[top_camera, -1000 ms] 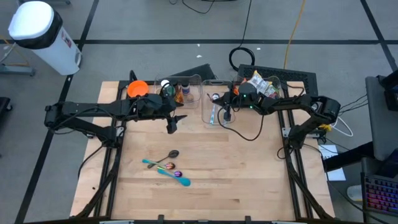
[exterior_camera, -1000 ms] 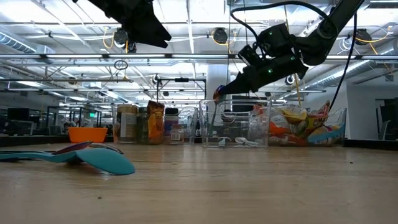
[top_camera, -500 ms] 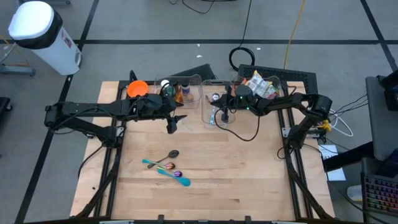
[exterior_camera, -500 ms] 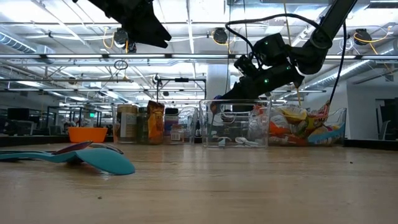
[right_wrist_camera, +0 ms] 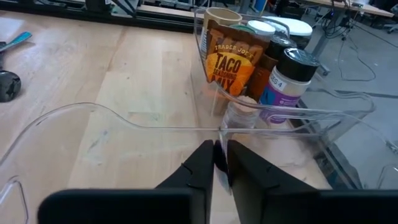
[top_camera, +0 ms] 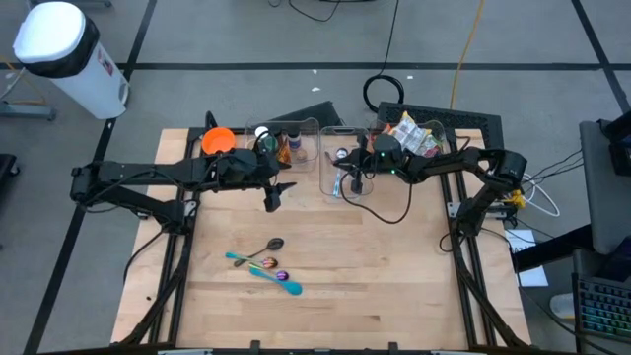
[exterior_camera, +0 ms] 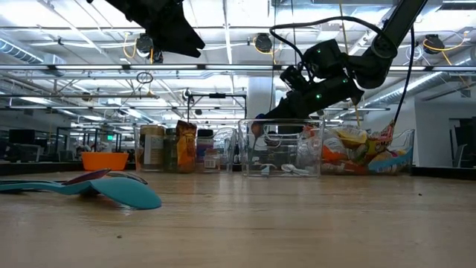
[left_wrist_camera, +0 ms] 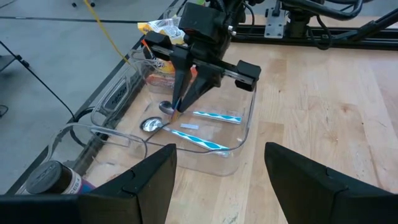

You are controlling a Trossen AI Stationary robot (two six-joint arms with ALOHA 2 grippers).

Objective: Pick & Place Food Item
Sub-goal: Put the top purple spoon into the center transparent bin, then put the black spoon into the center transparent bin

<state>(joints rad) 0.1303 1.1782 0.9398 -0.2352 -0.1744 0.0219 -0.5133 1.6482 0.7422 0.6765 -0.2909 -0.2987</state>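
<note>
Spoons lie on the near table, the left gripper hovers above bare wood with fingers wide and empty, the right gripper dips into the clear bin – fingers a slit apart, grip unclear – the taco mix packet stands in the neighbouring far bin.

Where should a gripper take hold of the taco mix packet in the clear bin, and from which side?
Grip the taco packet by its top edge, coming down from above. It stands upright in the clear bin, whose wall covers its lower part. A jar stands close beside it, so probably only the thin top is free for two fingers.
</note>
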